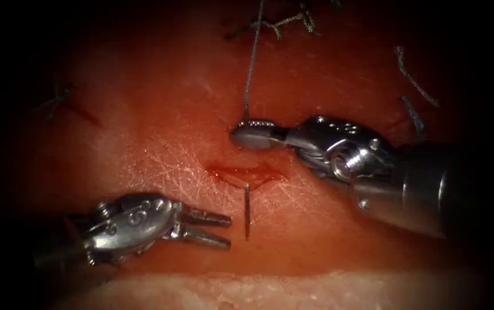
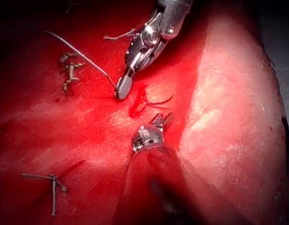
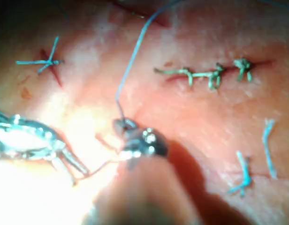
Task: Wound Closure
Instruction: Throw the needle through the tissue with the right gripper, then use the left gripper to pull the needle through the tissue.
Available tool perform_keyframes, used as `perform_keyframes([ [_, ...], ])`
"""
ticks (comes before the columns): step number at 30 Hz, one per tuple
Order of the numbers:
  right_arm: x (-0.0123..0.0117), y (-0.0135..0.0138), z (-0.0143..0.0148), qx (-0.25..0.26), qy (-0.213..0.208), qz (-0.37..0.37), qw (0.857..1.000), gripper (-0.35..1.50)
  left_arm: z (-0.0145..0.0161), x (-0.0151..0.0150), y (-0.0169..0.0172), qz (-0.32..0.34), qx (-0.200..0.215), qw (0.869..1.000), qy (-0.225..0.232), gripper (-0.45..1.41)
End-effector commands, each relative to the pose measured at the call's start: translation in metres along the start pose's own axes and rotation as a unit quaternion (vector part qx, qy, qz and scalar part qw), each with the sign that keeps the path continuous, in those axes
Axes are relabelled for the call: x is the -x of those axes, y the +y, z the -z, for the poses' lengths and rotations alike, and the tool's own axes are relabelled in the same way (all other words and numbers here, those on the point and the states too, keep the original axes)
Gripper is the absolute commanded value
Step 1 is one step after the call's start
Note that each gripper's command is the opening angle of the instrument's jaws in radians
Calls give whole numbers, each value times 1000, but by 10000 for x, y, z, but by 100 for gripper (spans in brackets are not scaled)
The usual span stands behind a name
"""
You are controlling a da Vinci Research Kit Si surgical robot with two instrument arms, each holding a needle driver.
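Right tool (image 1: 246,133): jaws closed flat together, tip just above the cut (image 1: 246,174) and slightly to its left end. The thread (image 1: 251,63) met the tissue right at this tip and ran straight up from it toward the far edge; whether the jaws pinched the thread itself could not be made out. The same tool (image 2: 122,89) was seen in the left wrist view with the thread (image 2: 79,55) leading away from its tip, and again (image 3: 125,125) in the right wrist view with the thread (image 3: 133,56).

Left tool (image 1: 217,227): jaws parted, holding nothing, lying low and to the left of the cut, tips pointing right.

Needle (image 1: 247,211): a straight dark length stood out of the near lip of the cut, its upper end in the tissue (image 1: 161,115), just right of the left tool's tips and not touching them.

Cut: short, crosswise, wet with red fluid (image 1: 230,170).

Other items: finished stitches (image 1: 276,23) at the far edge; cut ends of thread (image 1: 413,77) to the right.
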Motion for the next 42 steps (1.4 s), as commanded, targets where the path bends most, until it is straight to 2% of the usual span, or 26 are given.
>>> perform_keyframes([
  [1,3,0,-9,-6,2,2,1000,-35,-7,1,-4,1,0,1000,0,16],
  [3,5,0,-9,-19,11,-5,1000,-35,-7,1,-4,-2,0,1000,0,16],
  [4,6,1,-9,-25,15,-10,1000,-6,-6,1,-4,-2,0,1000,0,16],
  [6,7,3,-9,-31,20,-12,999,84,-5,0,-4,-8,2,1000,-1,16],
  [7,6,5,-8,-28,28,-13,999,104,-5,0,-4,-10,1,1000,0,16],
  [8,5,7,-7,-29,32,-13,999,115,-4,-1,-4,-13,0,1000,1,16],
  [13,0,18,2,-31,42,61,997,116,3,-7,-3,-43,-5,999,2,16],
  [14,-1,21,5,-32,42,73,996,118,4,-8,-3,-57,-5,998,-1,16],
  [15,-2,25,10,-32,43,87,995,118,6,-13,0,-104,-8,994,-18,21],
  [18,-5,30,18,-34,45,101,993,120,9,-23,6,-147,-9,989,-29,27],
  [22,-11,31,26,-37,45,116,992,120,3,-33,9,-189,-10,981,-28,47],
  [23,-13,30,29,-38,45,116,992,120,-2,-36,8,-209,-12,977,-30,66],
  [27,-12,30,30,-37,45,119,991,118,-6,-42,7,-224,-14,974,-32,76],
  [33,-7,33,27,-34,43,122,991,115,1,-69,5,-247,-33,968,-28,71],
  [37,-5,34,24,-34,43,123,991,115,-7,-71,2,-245,-38,968,-28,64],
  [41,-6,34,24,-30,46,122,991,113,-20,-63,-2,-248,-41,968,-29,42],
  [42,-6,34,24,-30,46,122,991,113,-23,-60,-2,-249,-42,967,-30,24],
])
